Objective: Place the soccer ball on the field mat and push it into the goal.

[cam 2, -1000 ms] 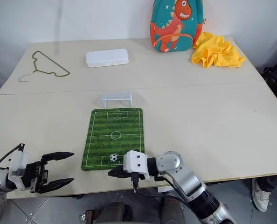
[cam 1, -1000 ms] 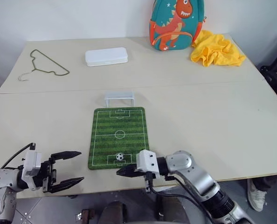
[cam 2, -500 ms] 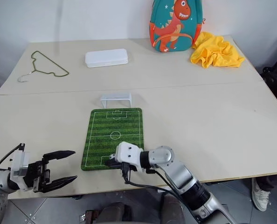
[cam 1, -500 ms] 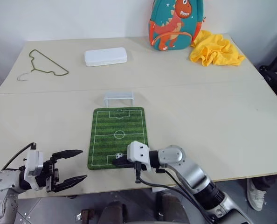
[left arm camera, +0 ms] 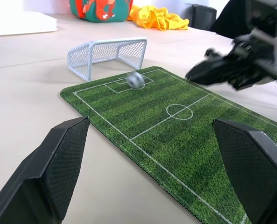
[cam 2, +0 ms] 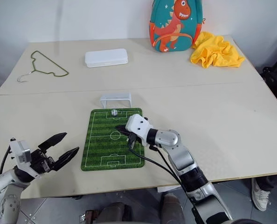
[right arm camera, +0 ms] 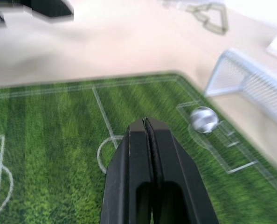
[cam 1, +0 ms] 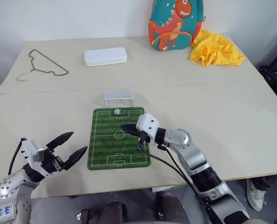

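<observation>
Resting on the field mat, the soccer ball faces the goal

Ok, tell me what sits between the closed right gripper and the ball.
Nothing: bare green mat separates the right gripper from the ball, plain in the right wrist view, with the goal beyond the ball.

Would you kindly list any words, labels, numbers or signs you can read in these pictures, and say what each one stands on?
None can be read for certain.
Left arm: blue handwritten marks, too small and blurred to read.
Dinosaur backpack: a cartoon dinosaur and stars, no words.
Field mat: white pitch lines only.
White oblong box, goal, soccer ball: no text visible.
</observation>
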### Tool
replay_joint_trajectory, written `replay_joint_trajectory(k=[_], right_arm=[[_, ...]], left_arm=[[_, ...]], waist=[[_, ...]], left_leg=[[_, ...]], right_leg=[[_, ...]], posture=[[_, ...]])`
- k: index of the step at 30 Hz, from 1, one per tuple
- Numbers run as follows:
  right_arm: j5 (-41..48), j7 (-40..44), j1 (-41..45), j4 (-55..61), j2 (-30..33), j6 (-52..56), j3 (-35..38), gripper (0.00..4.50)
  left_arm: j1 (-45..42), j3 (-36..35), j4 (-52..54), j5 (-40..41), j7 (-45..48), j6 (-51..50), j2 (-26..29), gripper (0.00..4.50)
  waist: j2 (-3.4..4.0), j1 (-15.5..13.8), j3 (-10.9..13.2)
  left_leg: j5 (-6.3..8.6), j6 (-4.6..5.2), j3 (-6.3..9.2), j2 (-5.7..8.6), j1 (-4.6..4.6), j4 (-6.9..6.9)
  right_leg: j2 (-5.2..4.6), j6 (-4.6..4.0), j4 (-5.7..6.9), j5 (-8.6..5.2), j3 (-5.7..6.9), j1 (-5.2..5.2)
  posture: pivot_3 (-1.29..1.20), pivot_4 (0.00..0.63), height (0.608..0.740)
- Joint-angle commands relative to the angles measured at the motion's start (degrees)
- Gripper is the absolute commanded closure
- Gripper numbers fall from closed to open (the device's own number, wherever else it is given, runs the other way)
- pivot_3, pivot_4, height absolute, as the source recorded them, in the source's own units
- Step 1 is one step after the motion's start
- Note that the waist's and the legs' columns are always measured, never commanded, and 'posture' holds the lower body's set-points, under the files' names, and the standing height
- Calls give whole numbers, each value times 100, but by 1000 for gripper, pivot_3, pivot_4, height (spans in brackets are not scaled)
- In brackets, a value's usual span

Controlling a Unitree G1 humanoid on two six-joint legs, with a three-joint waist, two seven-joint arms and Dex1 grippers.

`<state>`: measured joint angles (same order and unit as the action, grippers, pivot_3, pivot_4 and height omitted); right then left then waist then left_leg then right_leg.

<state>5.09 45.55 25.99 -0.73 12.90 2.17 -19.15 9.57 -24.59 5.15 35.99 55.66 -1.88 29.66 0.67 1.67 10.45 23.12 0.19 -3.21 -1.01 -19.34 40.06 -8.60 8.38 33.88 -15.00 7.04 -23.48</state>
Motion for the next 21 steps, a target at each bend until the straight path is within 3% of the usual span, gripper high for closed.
replay_joint_trajectory(k=[1,5,10,14,21], right_arm=[[485,369,-487,626,399,-541,447,4457],[1228,1044,-1189,822,1283,-1099,1407,4457],[2194,1523,-2025,825,2306,-854,2784,4457],[2645,1923,-2778,854,2909,-662,3676,3561],[2710,2468,-3918,725,3380,-943,4810,1128]], left_arm=[[-30,-74,104,-44,-35,142,48,0],[-226,-127,-85,-140,-199,114,138,0],[-313,-32,-309,-934,-583,459,362,0],[-332,-124,-549,-944,-298,731,547,0],[-261,-270,-1022,-987,1,1200,861,0]], waist=[[-1,-10,0],[-1,-37,0],[-2,-32,0],[-3,-26,1],[-5,-58,1]], left_leg=[[0,0,1,0,0,0],[1,1,0,1,0,1],[3,6,-5,0,2,-1],[4,8,-14,-2,7,-2],[9,16,-28,-2,15,0]], right_leg=[[0,0,-1,0,0,1],[0,1,-2,0,-1,2],[0,1,-6,1,-1,4],[1,1,-4,0,-8,4],[0,4,-6,2,-20,7]], posture=[[0,150,740],[0,150,740],[0,150,740],[0,150,740],[0,150,740]])
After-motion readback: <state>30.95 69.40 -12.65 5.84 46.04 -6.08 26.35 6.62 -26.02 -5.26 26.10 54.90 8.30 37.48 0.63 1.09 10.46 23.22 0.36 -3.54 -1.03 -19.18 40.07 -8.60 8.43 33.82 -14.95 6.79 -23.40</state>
